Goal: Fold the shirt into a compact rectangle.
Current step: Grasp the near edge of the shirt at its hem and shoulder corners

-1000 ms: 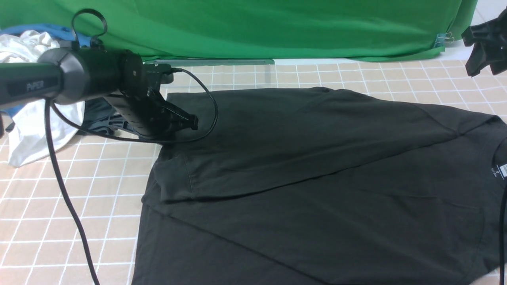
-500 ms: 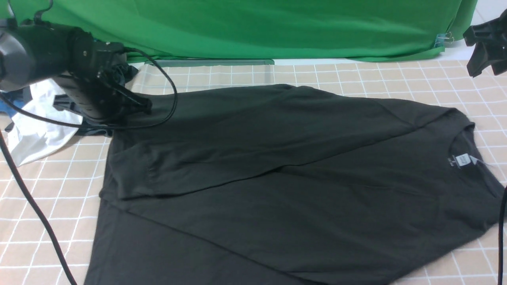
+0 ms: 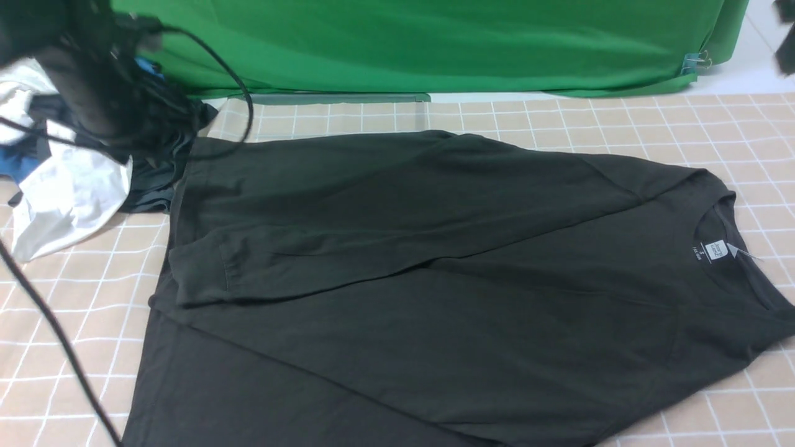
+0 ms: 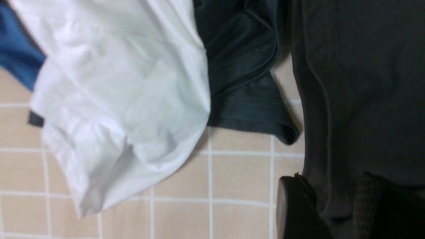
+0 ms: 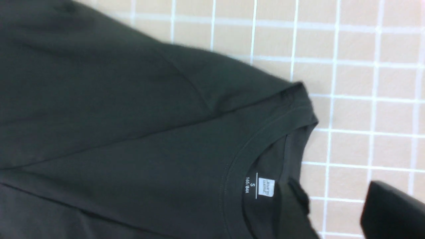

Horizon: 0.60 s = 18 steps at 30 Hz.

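The black shirt (image 3: 435, 279) lies flat on the checkered table, its far side folded over the body, collar and white neck label (image 3: 718, 250) at the right. My left arm (image 3: 87, 87) is a blur above the clothes pile at the back left. In the left wrist view my left gripper (image 4: 335, 212) is open, and the shirt's (image 4: 358, 83) edge shows in the gap. My right gripper (image 5: 338, 215) is open and empty over bare table just off the collar, near the label (image 5: 266, 187). Only a dark sliver of it (image 3: 785, 37) shows in the front view.
A white garment (image 3: 68, 192), a smaller dark grey-green garment (image 3: 155, 180) and blue cloth (image 3: 18, 167) are heaped at the back left, touching the shirt's far left corner. A green backdrop (image 3: 435, 43) closes the far side. A black cable (image 3: 56, 341) hangs at the left.
The shirt slid left across the table, bringing its collar and label into view. My left gripper opened and rose toward the back left. My right gripper moved up toward the frame's edge.
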Tool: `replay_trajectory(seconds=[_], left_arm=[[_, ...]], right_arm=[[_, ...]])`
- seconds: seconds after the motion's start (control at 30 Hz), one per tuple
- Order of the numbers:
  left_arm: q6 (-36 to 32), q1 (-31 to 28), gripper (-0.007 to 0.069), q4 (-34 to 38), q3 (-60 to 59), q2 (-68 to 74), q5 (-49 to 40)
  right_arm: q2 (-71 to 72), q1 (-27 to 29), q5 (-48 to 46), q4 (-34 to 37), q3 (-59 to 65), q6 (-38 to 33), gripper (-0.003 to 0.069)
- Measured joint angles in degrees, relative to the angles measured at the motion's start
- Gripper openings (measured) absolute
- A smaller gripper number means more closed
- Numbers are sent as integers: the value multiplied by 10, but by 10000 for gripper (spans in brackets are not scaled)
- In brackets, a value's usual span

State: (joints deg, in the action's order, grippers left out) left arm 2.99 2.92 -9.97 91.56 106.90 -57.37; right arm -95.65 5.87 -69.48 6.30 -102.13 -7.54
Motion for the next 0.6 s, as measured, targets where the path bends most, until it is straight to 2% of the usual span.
replay_trajectory(seconds=[0.17, 0.23, 0.4, 0.6], left_arm=[[1, 0, 79, 54, -87, -162, -11], [1, 4, 31, 88, -155, -237, -14], [28, 28, 15, 128, -344, -367, -25], [31, 73, 36, 146, -533, -394, -14]], right_arm=[[110, 0, 0, 1, 94, -4, 94], [147, 0, 0, 7, 135, -7, 46], [200, 0, 2, 53, 235, -48, 37], [206, 0, 14, 118, 299, -93, 37]])
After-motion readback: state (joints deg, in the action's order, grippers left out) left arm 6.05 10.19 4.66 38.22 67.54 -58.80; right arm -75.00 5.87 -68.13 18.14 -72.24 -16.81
